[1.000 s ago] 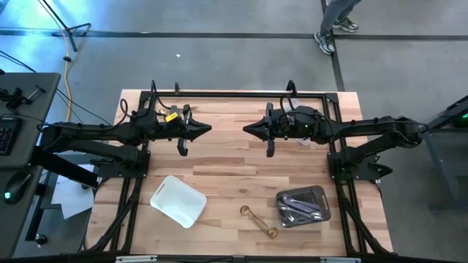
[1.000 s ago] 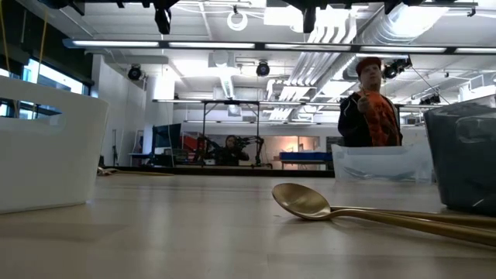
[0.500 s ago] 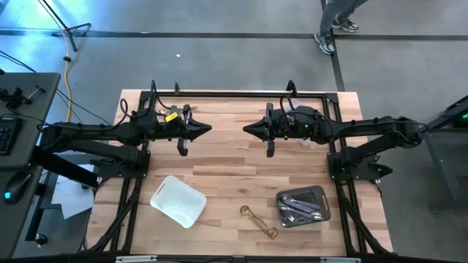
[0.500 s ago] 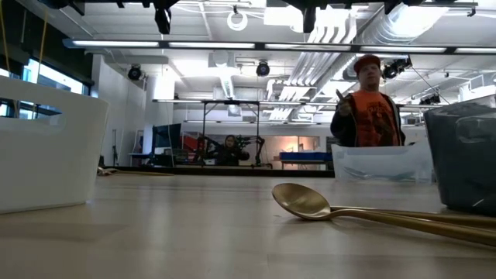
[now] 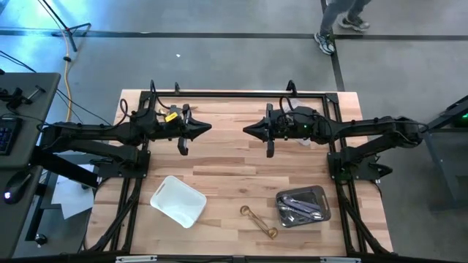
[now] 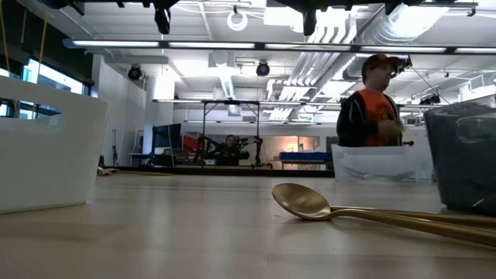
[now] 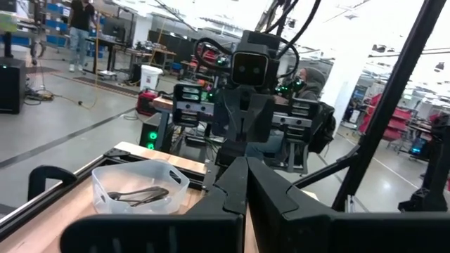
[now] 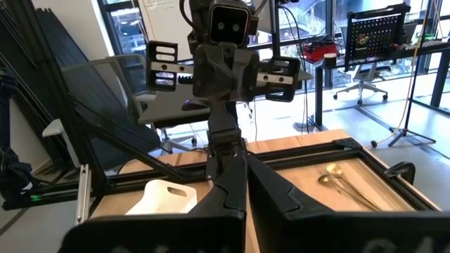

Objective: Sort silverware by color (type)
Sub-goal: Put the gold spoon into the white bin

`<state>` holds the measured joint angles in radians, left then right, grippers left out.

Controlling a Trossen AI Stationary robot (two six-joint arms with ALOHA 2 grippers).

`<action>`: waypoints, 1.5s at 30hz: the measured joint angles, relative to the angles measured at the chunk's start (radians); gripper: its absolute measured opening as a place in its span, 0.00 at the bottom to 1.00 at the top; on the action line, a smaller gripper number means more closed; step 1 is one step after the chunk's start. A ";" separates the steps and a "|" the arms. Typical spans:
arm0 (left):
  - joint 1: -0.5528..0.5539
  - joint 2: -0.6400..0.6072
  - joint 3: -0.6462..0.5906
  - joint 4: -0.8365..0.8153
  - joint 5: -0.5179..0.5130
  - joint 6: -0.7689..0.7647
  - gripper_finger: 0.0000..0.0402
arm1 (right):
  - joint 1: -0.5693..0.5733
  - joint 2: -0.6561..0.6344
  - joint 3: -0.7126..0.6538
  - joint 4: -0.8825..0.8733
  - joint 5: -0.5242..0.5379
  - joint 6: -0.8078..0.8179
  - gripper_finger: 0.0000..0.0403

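Still parked: left jaws (image 5: 208, 129) and right jaws (image 5: 246, 129) pressed together mid-bench; thin, flat gold metal spoons (image 5: 259, 221) near front edge could slip when pinched.

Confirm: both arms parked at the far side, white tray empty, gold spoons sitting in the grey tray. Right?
Not quite. The gold spoons lie on the bare table, between the white tray and the grey tray, not in it; the high view shows this. The rest holds: left gripper and right gripper are parked at the far side.
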<state>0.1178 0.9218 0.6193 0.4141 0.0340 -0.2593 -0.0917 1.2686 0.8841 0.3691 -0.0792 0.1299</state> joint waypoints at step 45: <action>0.826 0.780 0.396 -1.126 -0.049 0.067 0.41 | -0.033 0.003 0.000 -0.048 -0.003 0.027 0.00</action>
<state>0.9436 1.7021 1.0149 -0.7122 -0.0153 -0.1920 -0.1246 1.2720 0.8837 0.3211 -0.0826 0.1570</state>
